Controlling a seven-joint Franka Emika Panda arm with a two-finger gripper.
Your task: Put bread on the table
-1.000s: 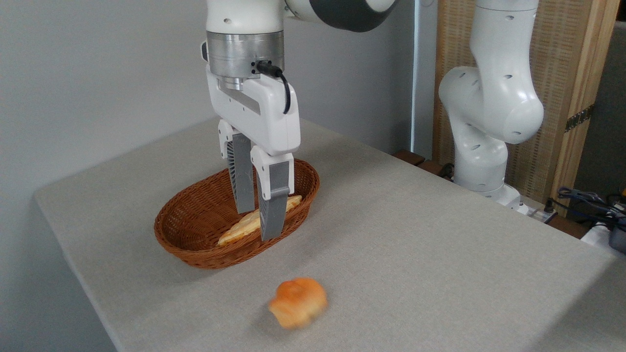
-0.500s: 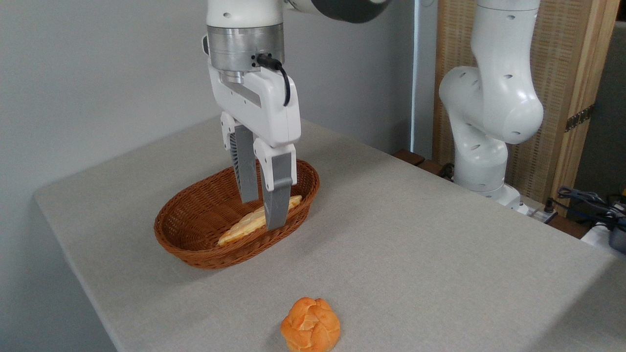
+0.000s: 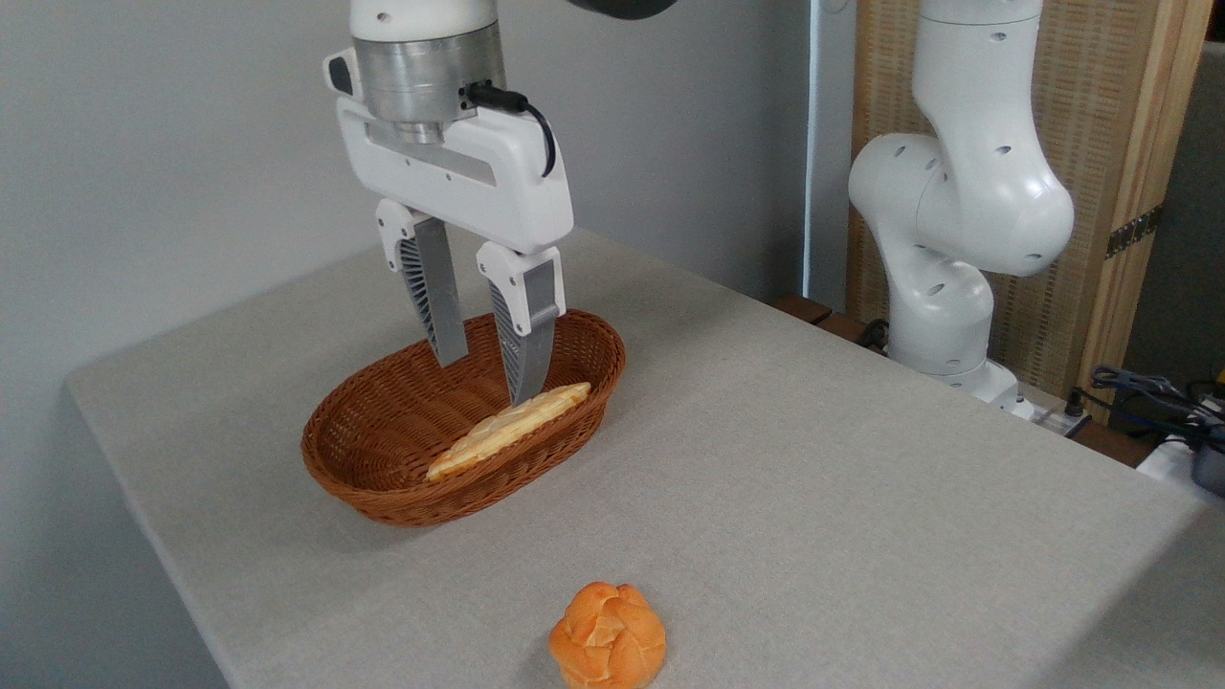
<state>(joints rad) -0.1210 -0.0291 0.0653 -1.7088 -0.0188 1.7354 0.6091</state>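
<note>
The bread (image 3: pixel 607 635), a round orange-brown bun with a cracked crust, rests on the grey table (image 3: pixel 813 478) close to its front edge. My gripper (image 3: pixel 486 378) hangs open and empty above the wicker basket, well behind and left of the bun. Its grey fingers (image 3: pixel 433 306) point down into the basket's far half.
An oval brown wicker basket (image 3: pixel 383 478) holds a long pale-yellow braided loaf (image 3: pixel 507 431). The arm's white base (image 3: pixel 957 239) stands off the table's right rear side, with cables (image 3: pixel 1148 392) at the far right. A wall runs behind the table.
The bun rolled toward the front edge and came to rest. My gripper rose, shifted left and turned, and its fingers spread wider.
</note>
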